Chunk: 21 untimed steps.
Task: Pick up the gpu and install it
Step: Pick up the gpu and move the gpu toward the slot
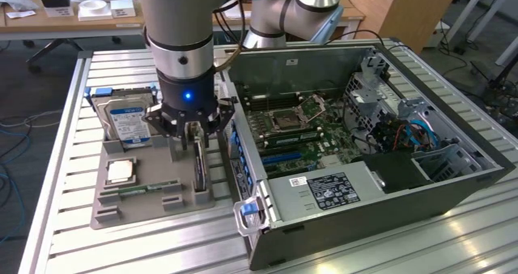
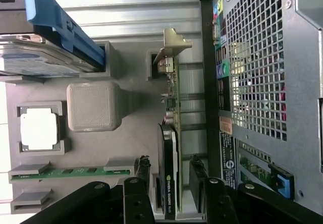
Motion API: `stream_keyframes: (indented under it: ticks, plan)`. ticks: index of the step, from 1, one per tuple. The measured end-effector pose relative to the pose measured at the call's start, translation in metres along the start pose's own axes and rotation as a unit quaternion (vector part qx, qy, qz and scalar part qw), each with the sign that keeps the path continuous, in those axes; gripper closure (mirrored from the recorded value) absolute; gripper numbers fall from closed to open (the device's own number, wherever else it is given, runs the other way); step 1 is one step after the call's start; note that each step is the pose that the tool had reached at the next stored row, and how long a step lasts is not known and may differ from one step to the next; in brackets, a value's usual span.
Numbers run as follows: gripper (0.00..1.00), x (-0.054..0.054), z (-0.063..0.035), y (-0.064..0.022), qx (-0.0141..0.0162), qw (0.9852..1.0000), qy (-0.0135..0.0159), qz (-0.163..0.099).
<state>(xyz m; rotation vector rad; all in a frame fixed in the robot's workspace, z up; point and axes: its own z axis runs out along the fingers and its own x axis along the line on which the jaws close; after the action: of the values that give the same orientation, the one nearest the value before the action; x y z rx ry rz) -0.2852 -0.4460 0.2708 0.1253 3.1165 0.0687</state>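
Note:
The gpu [image 1: 200,172] stands on its edge in a slot of the grey holder tray [image 1: 154,212], beside the open computer case [image 1: 364,134]. In the wrist view the gpu [image 2: 169,143] shows a green board edge, a black cooler and a silver end bracket [image 2: 171,45]. My gripper [image 1: 193,142] hangs straight down over the card's cooler end. The gripper [image 2: 170,167] is open, with one black finger [image 2: 144,176] on each side of the card and a small gap showing between each finger and the card.
On the same tray stand a hard drive with a blue-white label [image 1: 130,121], a square processor [image 1: 121,171] and a narrow green RAM stick [image 1: 150,188]. The case's perforated rear wall [image 2: 262,72] stands close beside the card. The motherboard [image 1: 299,128] lies exposed inside.

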Motion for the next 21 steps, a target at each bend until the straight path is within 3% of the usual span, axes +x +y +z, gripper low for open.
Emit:
stream_keyframes:
  ticks: [13,21]
  plan:
    - [0.55,-0.001,0.0211,-0.0008,0.0,1.0,0.0,0.0]
    - [0.55,-0.001,0.028,-0.0012,0.0001,1.0,0.0001,0.0]
